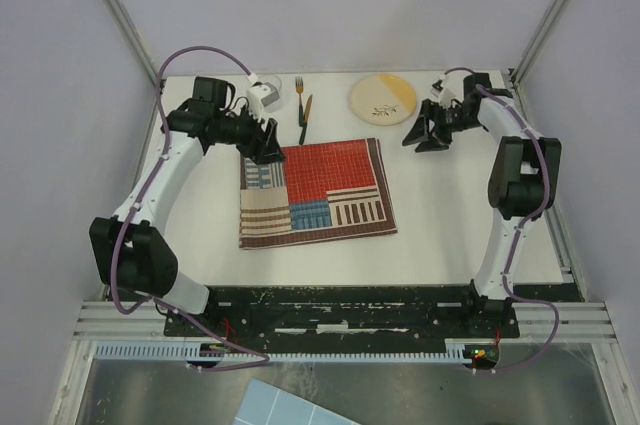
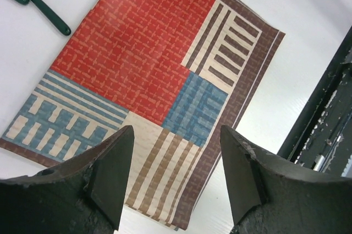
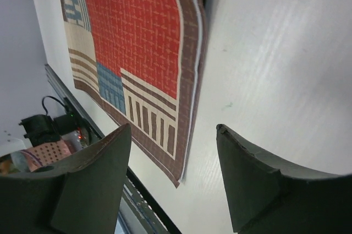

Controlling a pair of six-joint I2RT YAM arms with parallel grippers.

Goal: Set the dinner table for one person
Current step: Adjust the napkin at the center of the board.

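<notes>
The dinner table (image 1: 460, 225) is a white tabletop with a red, blue and beige patchwork placemat (image 1: 315, 192) lying flat at its middle. My left gripper (image 1: 270, 150) hovers open over the mat's far left corner, nothing between its fingers; its wrist view looks down on the placemat (image 2: 148, 74). My right gripper (image 1: 421, 145) hangs open and empty just right of the mat's far right corner, above bare table (image 3: 275, 52), with the placemat (image 3: 132, 41) to its left. A beige plate (image 1: 382, 98) sits at the back, beyond the right gripper.
A fork (image 1: 299, 105) and a knife (image 1: 307, 117) with dark green handles lie side by side behind the mat; both handles show in the left wrist view. A small pale cup (image 1: 268, 93) stands at the back left. The black base rail (image 1: 340, 305) runs along the near edge.
</notes>
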